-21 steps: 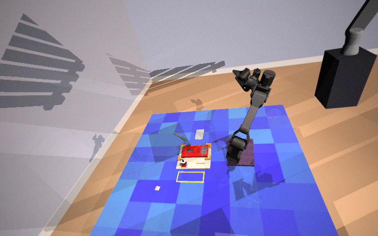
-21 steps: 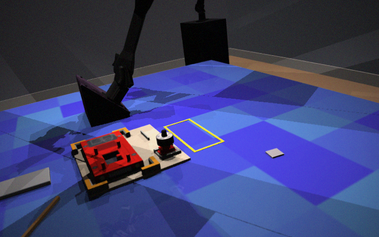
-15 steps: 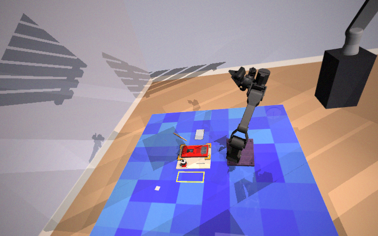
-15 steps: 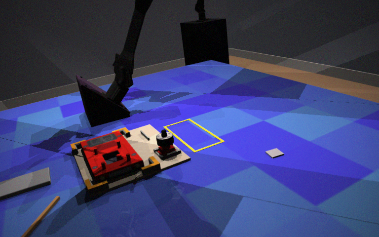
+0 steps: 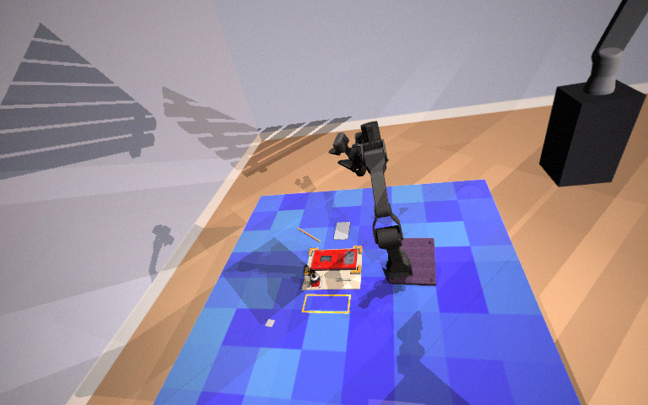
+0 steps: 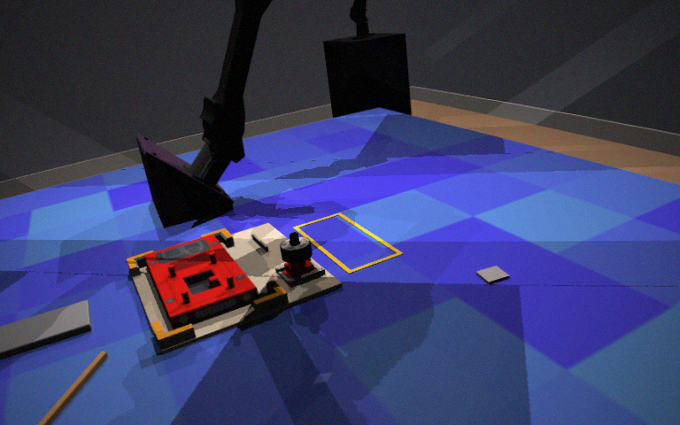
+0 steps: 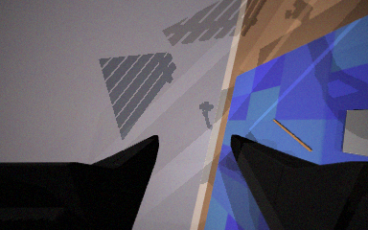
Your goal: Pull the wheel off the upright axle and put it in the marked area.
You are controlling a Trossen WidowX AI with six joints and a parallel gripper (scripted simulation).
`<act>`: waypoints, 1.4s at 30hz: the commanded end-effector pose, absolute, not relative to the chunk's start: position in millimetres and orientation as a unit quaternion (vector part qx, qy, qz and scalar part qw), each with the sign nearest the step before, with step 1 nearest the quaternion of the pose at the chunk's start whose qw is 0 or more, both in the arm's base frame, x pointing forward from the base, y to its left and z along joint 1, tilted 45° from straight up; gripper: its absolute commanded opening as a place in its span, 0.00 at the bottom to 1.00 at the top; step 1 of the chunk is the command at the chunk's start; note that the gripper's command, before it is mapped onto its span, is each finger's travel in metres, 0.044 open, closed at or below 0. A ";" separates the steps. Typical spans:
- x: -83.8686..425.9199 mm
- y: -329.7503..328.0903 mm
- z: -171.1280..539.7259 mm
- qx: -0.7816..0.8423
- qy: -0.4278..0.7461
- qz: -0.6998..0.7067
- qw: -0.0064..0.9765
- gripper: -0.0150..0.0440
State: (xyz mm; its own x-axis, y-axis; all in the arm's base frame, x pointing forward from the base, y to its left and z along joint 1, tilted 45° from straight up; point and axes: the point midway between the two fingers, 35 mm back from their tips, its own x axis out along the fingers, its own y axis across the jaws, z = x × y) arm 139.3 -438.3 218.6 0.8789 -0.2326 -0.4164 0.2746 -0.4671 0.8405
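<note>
The gripper [image 5: 342,152] is hanging partly open, gripping nothing (air only between the fingers). Far below it, the wheel [image 6: 295,249] is sitting on its axle; it looks rigid and light, best pinched across the rim.

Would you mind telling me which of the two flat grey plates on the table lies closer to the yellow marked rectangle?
The small square grey plate, alone beyond the yellow rectangle. The other, a long grey plate, lies past the red board, next to the thin wooden stick.
</note>
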 end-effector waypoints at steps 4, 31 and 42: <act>236.9 -375.8 177.1 0.851 0.155 -0.231 0.445 0.76; 349.7 -76.3 102.1 0.689 0.610 -0.274 0.278 0.76; 349.7 -70.1 103.3 0.689 0.610 -0.274 0.278 0.76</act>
